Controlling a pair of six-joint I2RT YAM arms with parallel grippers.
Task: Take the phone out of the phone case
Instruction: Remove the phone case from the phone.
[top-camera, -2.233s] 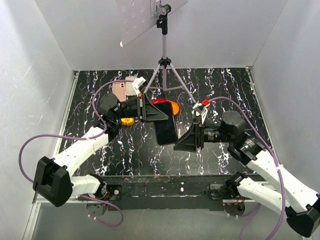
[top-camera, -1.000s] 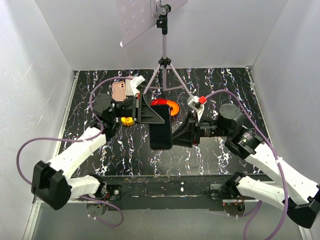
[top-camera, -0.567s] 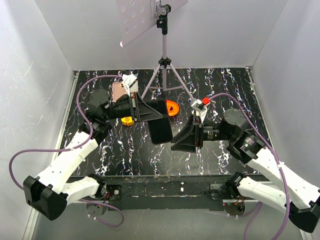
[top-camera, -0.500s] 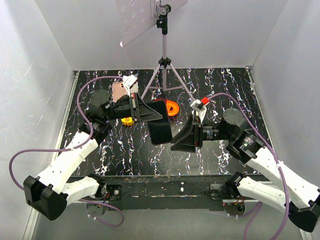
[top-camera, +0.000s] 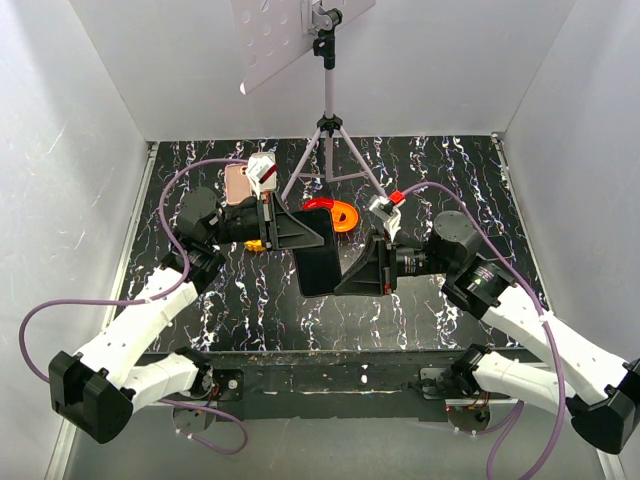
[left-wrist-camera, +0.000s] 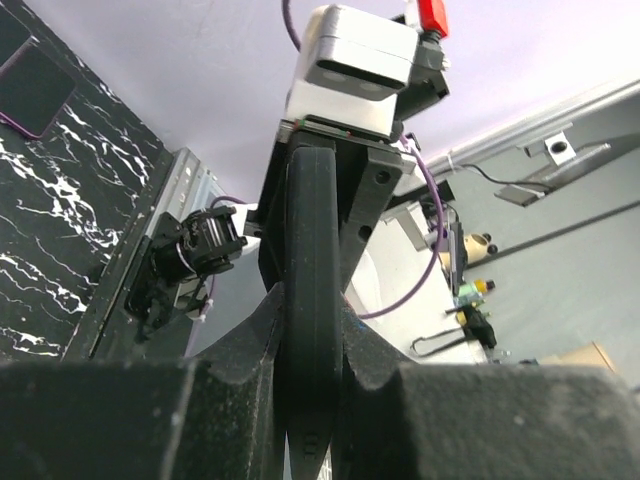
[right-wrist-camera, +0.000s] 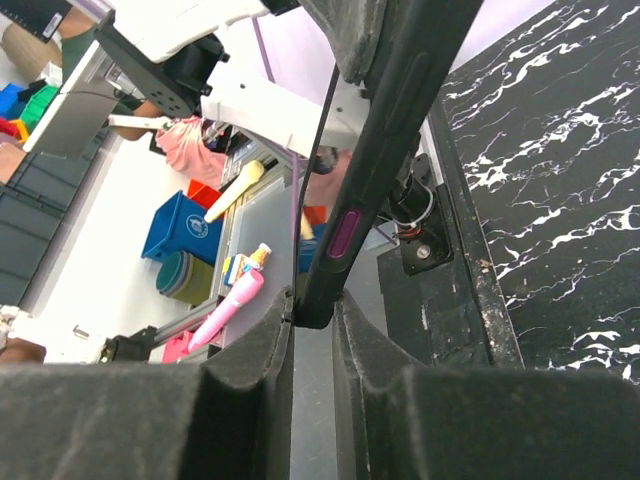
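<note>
Phone case, a dark slab, hangs in the air above the middle of the black marbled surface, held between the two arms. Whether the phone is at all free of it cannot be told; only one dark body shows from above.

The left fingers reach in from 9 o'clock and are clamped on the slab's far end. In the left wrist view its rounded edge stands upright, squeezed between the two black pads with no gap on either side.

The right fingers come in from 3 o'clock and are closed on the slab's right edge toward the near end. In the right wrist view a corner sits pinched between them, and a purple side button shows on the edge just above the grip.

On the surface, an orange ring lies at 12 o'clock of the slab, partly behind it. A small yellow item sits at 9 o'clock, under the left arm. A pink, flat object lies toward 10 o'clock. A tripod stands at 12 o'clock by the back wall.
</note>
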